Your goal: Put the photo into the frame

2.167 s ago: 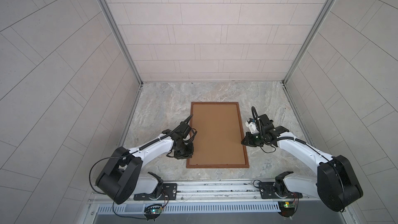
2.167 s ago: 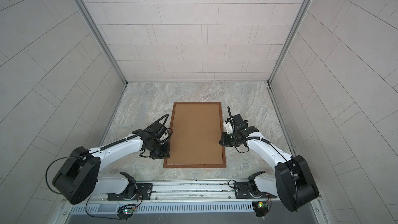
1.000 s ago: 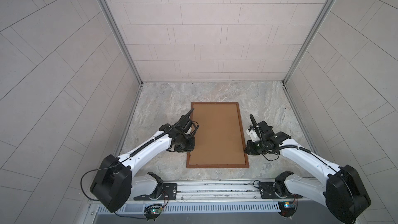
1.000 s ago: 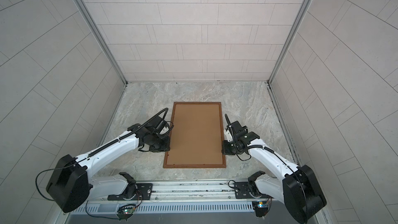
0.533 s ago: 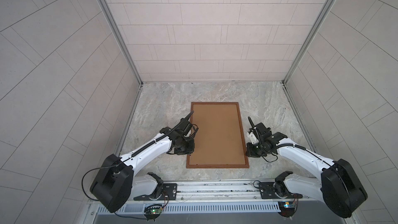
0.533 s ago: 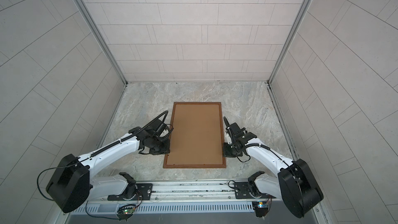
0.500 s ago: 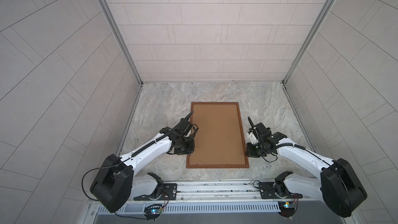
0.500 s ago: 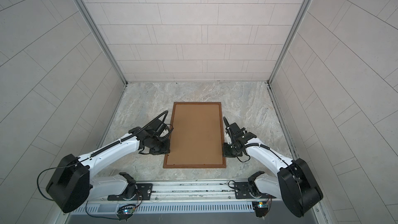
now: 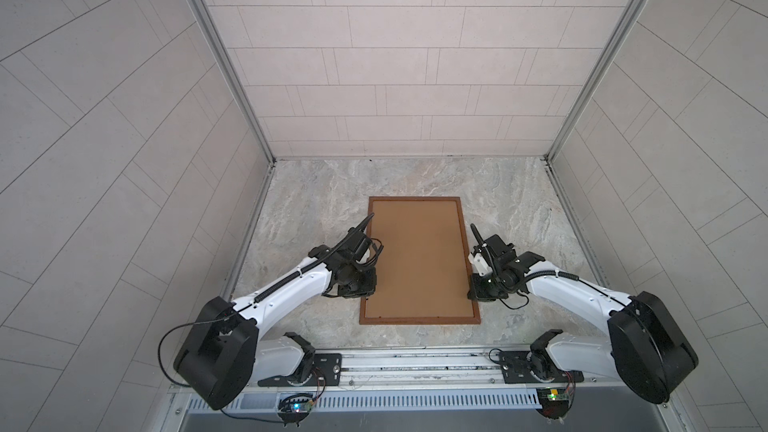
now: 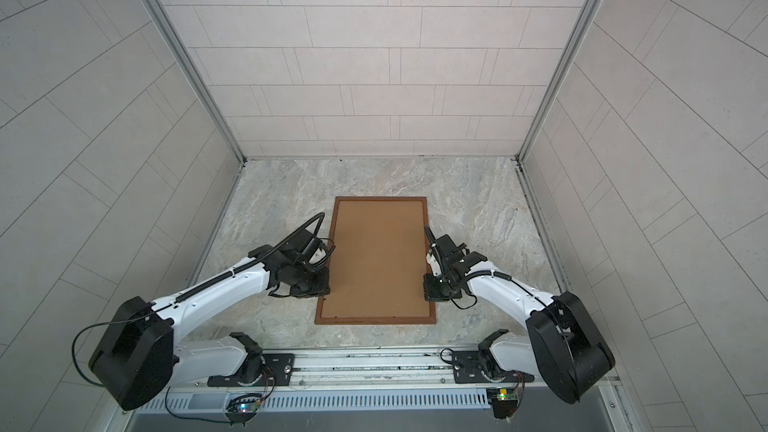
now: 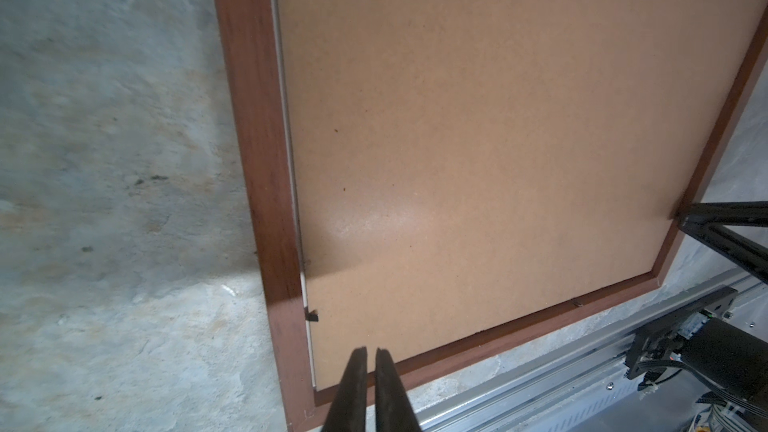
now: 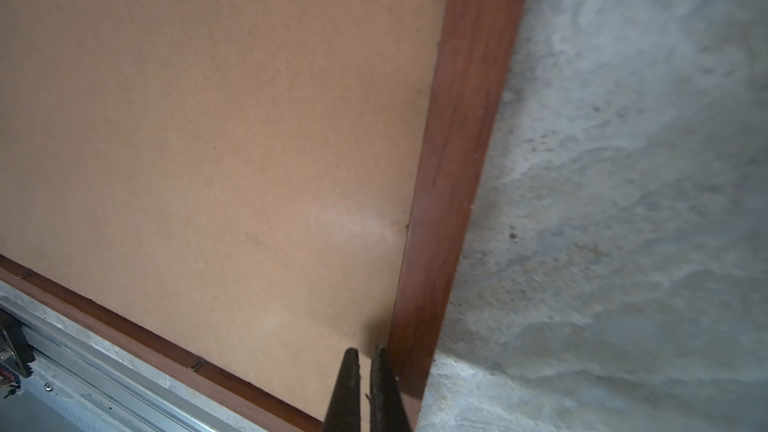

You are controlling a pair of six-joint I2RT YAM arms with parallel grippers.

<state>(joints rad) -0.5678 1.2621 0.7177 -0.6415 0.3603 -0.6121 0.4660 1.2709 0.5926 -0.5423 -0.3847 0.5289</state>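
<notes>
The frame (image 9: 419,320) (image 10: 376,320) lies flat on the marbled floor, back up, with a plain brown backing board (image 9: 417,259) (image 10: 376,259) filling it. The photo is hidden. My left gripper (image 9: 369,292) (image 10: 325,290) (image 11: 371,351) is shut and empty, its tips over the board near the frame's near-left corner. My right gripper (image 9: 473,295) (image 10: 428,295) (image 12: 365,351) is shut and empty too, its tips where the board meets the right moulding (image 12: 453,160). A thin white line (image 11: 286,118) shows between the board and the left moulding. A small black tab (image 11: 311,317) sits there.
The metal rail (image 9: 415,367) carrying both arm bases runs just past the frame's near edge. Tiled walls close in the left, right and back. Bare marbled floor (image 9: 519,201) surrounds the frame.
Over the last two seconds the right gripper slid along the frame's right side toward the near edge. The left gripper shifted only slightly. Both stayed shut.
</notes>
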